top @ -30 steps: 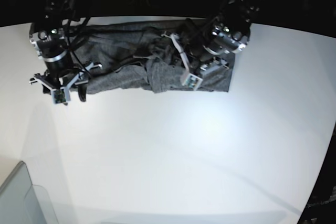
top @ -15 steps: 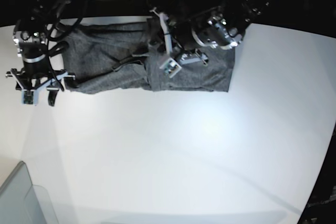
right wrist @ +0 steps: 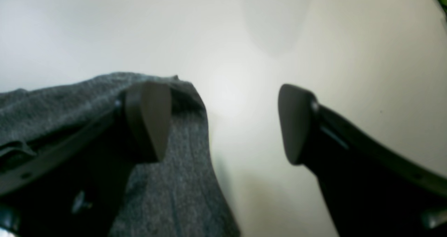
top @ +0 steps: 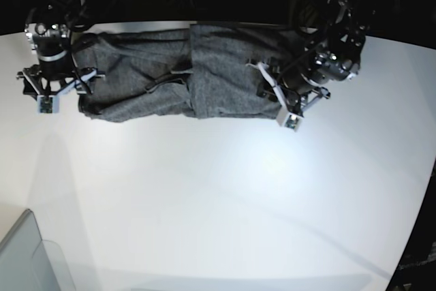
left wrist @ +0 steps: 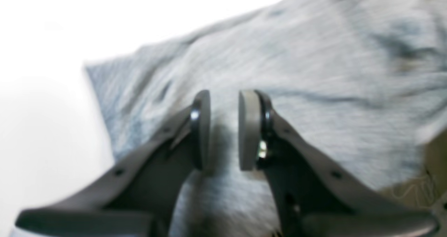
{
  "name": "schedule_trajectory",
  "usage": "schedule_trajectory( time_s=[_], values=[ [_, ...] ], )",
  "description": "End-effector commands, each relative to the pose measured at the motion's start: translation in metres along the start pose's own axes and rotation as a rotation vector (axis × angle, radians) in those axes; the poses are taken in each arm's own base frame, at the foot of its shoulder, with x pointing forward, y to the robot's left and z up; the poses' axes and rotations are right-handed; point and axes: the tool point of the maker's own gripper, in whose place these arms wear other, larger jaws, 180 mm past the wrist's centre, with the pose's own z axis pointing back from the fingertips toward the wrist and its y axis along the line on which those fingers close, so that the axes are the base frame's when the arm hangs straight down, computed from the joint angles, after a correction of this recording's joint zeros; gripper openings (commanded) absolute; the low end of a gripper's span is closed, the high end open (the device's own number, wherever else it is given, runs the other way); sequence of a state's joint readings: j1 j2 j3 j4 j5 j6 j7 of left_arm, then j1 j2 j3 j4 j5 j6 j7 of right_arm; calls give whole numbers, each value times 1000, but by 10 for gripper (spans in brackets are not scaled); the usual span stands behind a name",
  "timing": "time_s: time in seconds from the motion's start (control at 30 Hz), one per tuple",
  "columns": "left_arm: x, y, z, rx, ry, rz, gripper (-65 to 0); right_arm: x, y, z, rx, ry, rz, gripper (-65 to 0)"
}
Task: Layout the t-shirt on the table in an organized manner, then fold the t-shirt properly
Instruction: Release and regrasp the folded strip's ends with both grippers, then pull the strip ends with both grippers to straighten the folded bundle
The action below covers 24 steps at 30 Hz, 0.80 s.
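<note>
Your t-shirt (top: 177,76) lies at the far edge of the table (top: 218,195), long axis running left to right across the base view, parallel to that far edge. It is bunched and creased, with a fold line near its middle; which end is the collar you cannot tell.

Your left gripper (top: 289,103) is over the shirt's right-hand end in the base view. In the left wrist view its fingers (left wrist: 249,128) stand a narrow gap apart with cloth showing behind and between them; the view is blurred, and whether they pinch the fabric cannot be told.

Your right gripper (top: 58,97) sits at the shirt's other end. Its fingers are spread wide, nothing between them. In the right wrist view one finger (right wrist: 148,120) is over the shirt's edge, the other (right wrist: 295,123) over bare table, and the cloth's corner ends just beside the first finger.

A translucent bin (top: 24,257) corner sits at the near left.
</note>
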State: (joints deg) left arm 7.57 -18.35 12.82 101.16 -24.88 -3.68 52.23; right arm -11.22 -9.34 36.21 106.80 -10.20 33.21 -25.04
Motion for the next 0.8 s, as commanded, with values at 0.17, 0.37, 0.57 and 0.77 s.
schedule_trajectory(
  time_s=[0.17, 0.37, 0.57, 0.77],
  values=[
    [9, 9, -23, 9, -93, 58, -508, -24, 0, 9, 8, 100, 9, -167],
    [2, 25, -50, 36, -64, 108, -508, -47, 13, 13, 69, 234, -59, -167],
    [5, 28, -54, 43, -94, 128, -508, -61, 26, 6, 126, 300, -118, -170],
    [5, 28, -54, 46, -97, 126, -508, -82, 39, -8, 172, 359, -162, -171]
  ],
)
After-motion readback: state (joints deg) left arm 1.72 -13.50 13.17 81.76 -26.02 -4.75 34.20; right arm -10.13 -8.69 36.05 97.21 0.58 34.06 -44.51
